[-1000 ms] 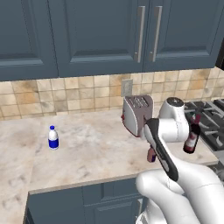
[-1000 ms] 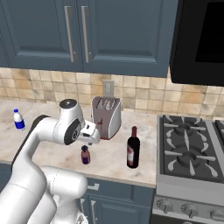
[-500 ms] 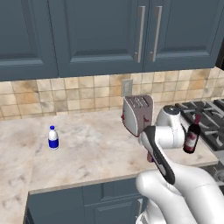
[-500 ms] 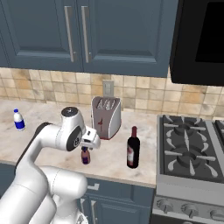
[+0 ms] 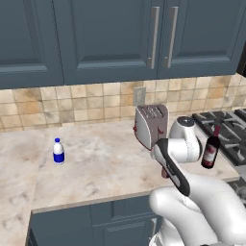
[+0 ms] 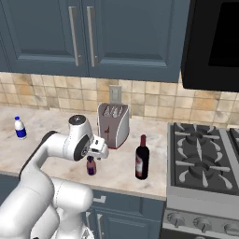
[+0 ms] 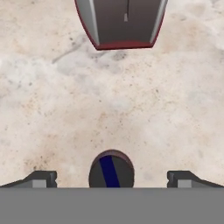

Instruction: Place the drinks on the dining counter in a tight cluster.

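Note:
The tiny maroon dark-capped bottle stands on the marble counter in front of the toaster. Its cap shows from above, between the two fingertips. My gripper hangs open straight over it, jaws wide on either side and not touching it. In the right base view the gripper points down just above the bottle. To its right stands the tall dark red wine bottle. The small white water bottle is far off to the left. The dining counter is out of view.
A silver and red toaster stands just behind the tiny bottle. A gas stove adjoins the counter on the right. The tiled backsplash and blue cabinets rise behind. Bare marble lies between the toaster and the water bottle.
My arm has folded and the hand has sunk towards the tiny maroon bottle. The jaws have stayed wide open. The bottles have not moved.

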